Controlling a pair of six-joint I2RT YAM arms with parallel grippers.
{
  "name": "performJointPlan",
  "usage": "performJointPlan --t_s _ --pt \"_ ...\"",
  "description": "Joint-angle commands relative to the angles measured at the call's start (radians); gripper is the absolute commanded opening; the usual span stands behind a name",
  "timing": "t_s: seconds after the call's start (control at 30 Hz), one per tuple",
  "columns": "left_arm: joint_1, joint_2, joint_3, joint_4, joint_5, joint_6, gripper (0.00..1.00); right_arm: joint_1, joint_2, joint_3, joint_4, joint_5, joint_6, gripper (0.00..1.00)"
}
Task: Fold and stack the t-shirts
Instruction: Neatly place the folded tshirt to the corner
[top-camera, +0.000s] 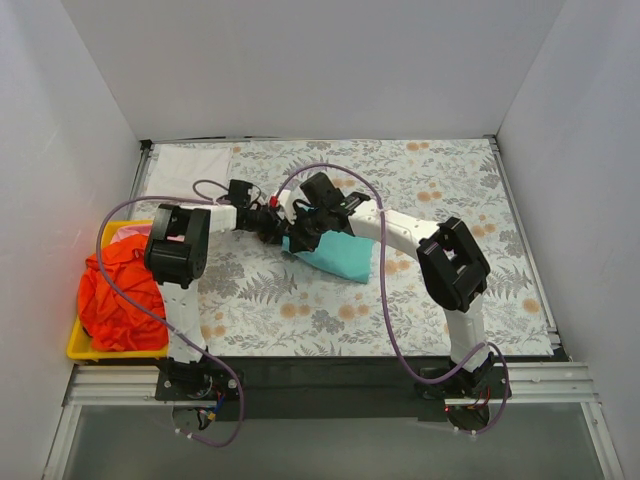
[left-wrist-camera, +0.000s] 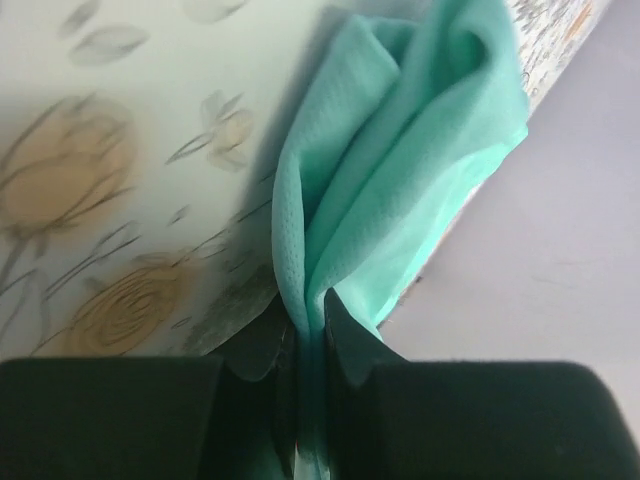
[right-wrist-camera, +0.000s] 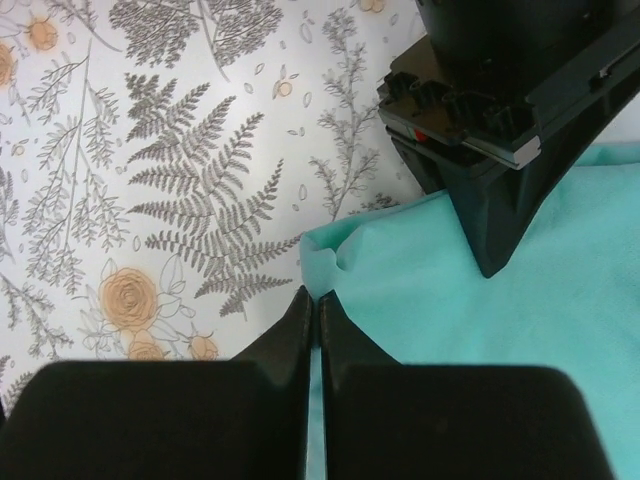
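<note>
The teal-green t-shirt (top-camera: 337, 256) lies partly folded on the tablecloth in the middle of the table. My left gripper (top-camera: 273, 222) is shut on a bunched fold of it, and the cloth (left-wrist-camera: 400, 170) rises between its jaws (left-wrist-camera: 308, 305). My right gripper (top-camera: 304, 236) is shut on the shirt's edge (right-wrist-camera: 480, 310), with a thin strip of teal between its fingertips (right-wrist-camera: 313, 300). The left gripper's black body (right-wrist-camera: 500, 130) sits just beyond. The white t-shirt (top-camera: 190, 165) lies flat at the far left corner. The orange-red t-shirt (top-camera: 118, 292) is heaped in the tray, with a bit of pink (top-camera: 131, 232) behind it.
The yellow plastic tray (top-camera: 82, 349) stands at the left edge of the table. The grey floral tablecloth (top-camera: 450, 190) covers the table. White walls close in the back and both sides. Purple cables loop over both arms.
</note>
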Motion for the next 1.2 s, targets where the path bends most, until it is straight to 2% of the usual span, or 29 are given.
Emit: performJointPlan --t_s 0.0,0.03,0.1,0.13,0.17,0.23,0.27,0.37,0.43,0.57,0.8,1.17 --pt "-0.002 -0.001 0.144 -0.144 -0.163 0.236 0.0 0.0 -0.08 0.005 0.041 -0.047 0.019 0.01" --pt "-0.001 0.005 0.171 -0.208 -0.174 0.273 0.0 0.0 -0.083 0.004 0.04 -0.044 0.024 0.03" --pt "0.001 0.018 0.258 -0.307 -0.24 0.385 0.0 -0.008 -0.099 -0.019 0.041 -0.033 0.042 0.35" --pt "0.001 0.023 0.286 -0.335 -0.269 0.425 0.0 -0.014 -0.109 -0.019 0.04 -0.03 0.054 0.35" --pt "0.004 0.031 0.316 -0.36 -0.294 0.462 0.0 -0.025 -0.117 -0.037 0.04 -0.03 0.07 0.48" --pt "0.011 0.045 0.421 -0.446 -0.376 0.564 0.0 -0.057 -0.148 -0.059 0.04 -0.034 0.079 0.62" --pt "0.022 0.058 0.451 -0.464 -0.398 0.595 0.0 -0.071 -0.162 -0.086 0.04 -0.037 0.084 0.77" --pt "0.056 0.081 0.573 -0.523 -0.455 0.715 0.0 -0.115 -0.211 -0.126 0.04 -0.027 0.084 0.92" --pt "0.07 0.095 0.637 -0.546 -0.473 0.768 0.0 -0.141 -0.241 -0.163 0.035 -0.021 0.084 0.98" --pt "0.111 0.127 0.772 -0.546 -0.487 0.899 0.0 -0.157 -0.263 -0.206 0.032 -0.002 0.075 0.98" --pt "0.186 0.192 0.999 -0.552 -0.498 0.991 0.0 -0.158 -0.272 -0.225 0.027 0.002 0.073 0.98" --pt "0.186 0.069 0.941 -0.459 -0.558 1.168 0.0 -0.16 -0.298 -0.242 0.026 0.021 0.067 0.98"
